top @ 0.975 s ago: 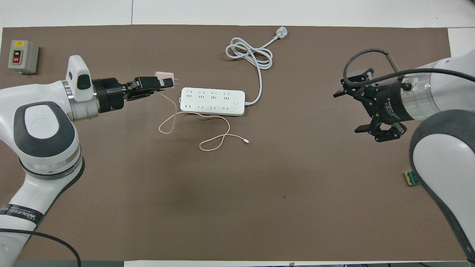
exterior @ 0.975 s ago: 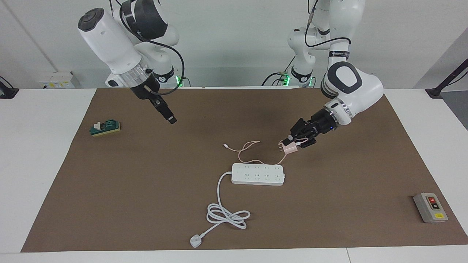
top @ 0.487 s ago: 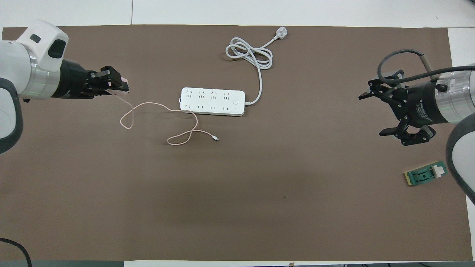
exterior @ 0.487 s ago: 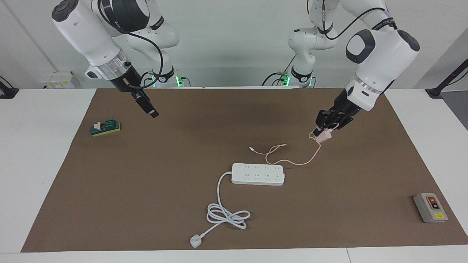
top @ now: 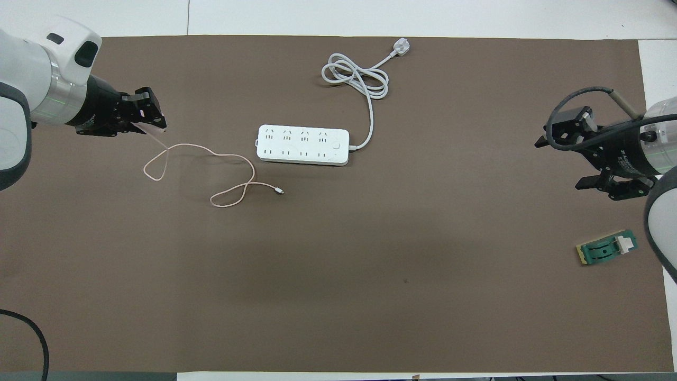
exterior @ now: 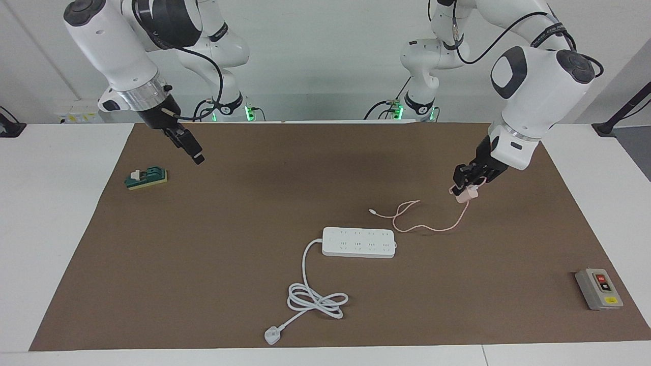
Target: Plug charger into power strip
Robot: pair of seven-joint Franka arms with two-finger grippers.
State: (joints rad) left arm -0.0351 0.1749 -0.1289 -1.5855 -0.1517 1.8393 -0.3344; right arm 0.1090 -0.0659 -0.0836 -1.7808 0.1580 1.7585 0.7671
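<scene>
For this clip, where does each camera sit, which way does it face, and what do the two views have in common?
Facing view: high across the table, looking at the robots; both arms show whole, the left gripper holding the charger above the mat.
Overhead view: high above the robots' end, looking forward and steeply down; only forearms and the left gripper and right gripper show.
Shared: the power strip, pink cable and green circuit board, half a turn apart.

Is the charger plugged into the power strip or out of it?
Out. The left gripper holds the charger in the air, apart from the power strip.
</scene>
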